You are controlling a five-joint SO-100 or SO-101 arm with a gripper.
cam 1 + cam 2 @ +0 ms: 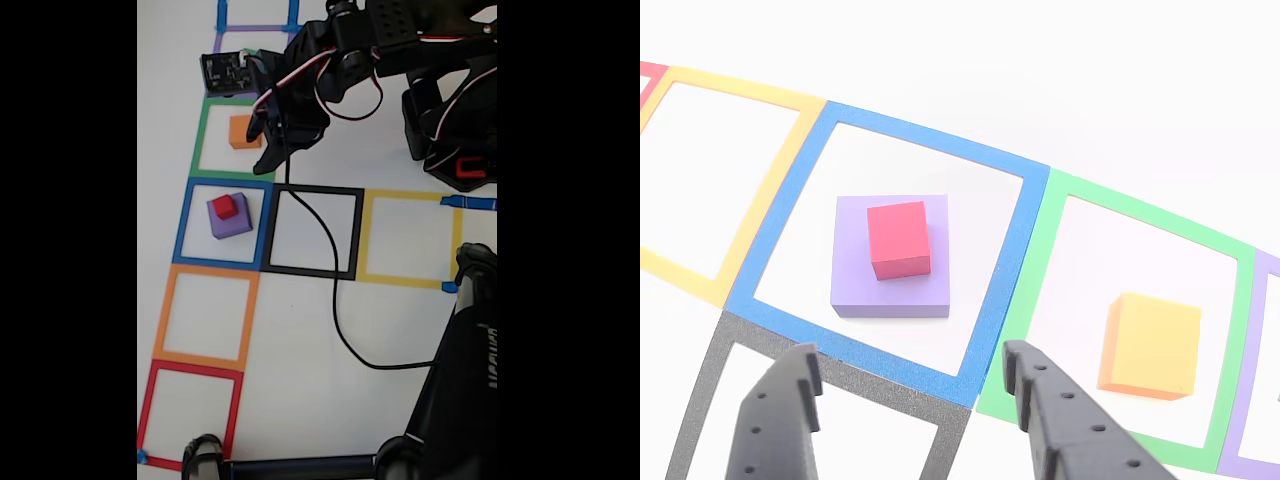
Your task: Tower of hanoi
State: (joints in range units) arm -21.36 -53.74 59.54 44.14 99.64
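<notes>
A red cube (898, 240) sits on top of a larger purple cube (890, 290) inside the blue tape square (890, 135). In the fixed view this stack shows as the red cube (226, 206) on the purple cube (232, 222). An orange cube (1152, 345) stands alone in the green tape square (1035, 290), also seen as the orange cube (243, 131) in the fixed view. My gripper (910, 390) hovers open with nothing between its fingers, near the blue square's edge. In the fixed view the gripper (266, 142) hangs just right of the orange cube.
More tape squares lie on the white table: black (314, 231), yellow (408, 238), orange (205, 317), red (190, 412) and purple (255, 30). A black cable (335, 300) trails across the black square. A dark stand (460, 380) occupies the bottom right.
</notes>
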